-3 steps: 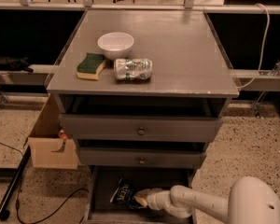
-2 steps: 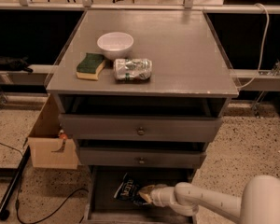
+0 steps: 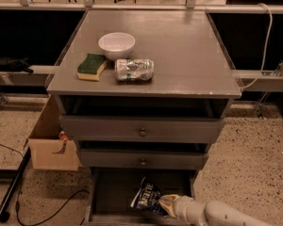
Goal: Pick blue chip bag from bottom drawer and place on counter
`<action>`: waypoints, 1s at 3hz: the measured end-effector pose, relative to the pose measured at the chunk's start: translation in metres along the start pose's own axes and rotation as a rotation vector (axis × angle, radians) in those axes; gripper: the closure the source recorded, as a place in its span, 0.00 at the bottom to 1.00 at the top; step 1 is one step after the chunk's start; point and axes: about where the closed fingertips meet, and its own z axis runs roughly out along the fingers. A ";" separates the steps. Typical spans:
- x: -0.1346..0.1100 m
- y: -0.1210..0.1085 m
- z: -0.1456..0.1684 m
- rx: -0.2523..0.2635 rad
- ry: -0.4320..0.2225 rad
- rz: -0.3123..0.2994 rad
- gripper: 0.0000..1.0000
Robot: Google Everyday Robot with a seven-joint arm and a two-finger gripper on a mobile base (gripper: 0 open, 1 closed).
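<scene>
The blue chip bag (image 3: 146,195), dark navy with white lettering, is held tilted over the open bottom drawer (image 3: 111,197), right of its middle. My gripper (image 3: 164,204) reaches in from the lower right on a white arm and sits at the bag's right lower edge, holding it. The counter (image 3: 179,51) is the flat grey top of the drawer cabinet, above.
On the counter stand a white bowl (image 3: 116,44), a green-and-yellow sponge (image 3: 91,66) and a crushed silver-green can (image 3: 134,70). Two knobbed drawers (image 3: 142,132) sit partly open above the bottom one. A cardboard box (image 3: 52,140) and a black cable lie on the floor at left.
My arm has drawn right and up, and the chip bag has shifted right and tipped more upright with it.
</scene>
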 end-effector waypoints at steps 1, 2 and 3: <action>-0.003 -0.001 -0.066 0.056 -0.031 -0.001 1.00; -0.023 -0.011 -0.105 0.104 -0.035 -0.025 1.00; -0.023 -0.011 -0.105 0.104 -0.036 -0.026 1.00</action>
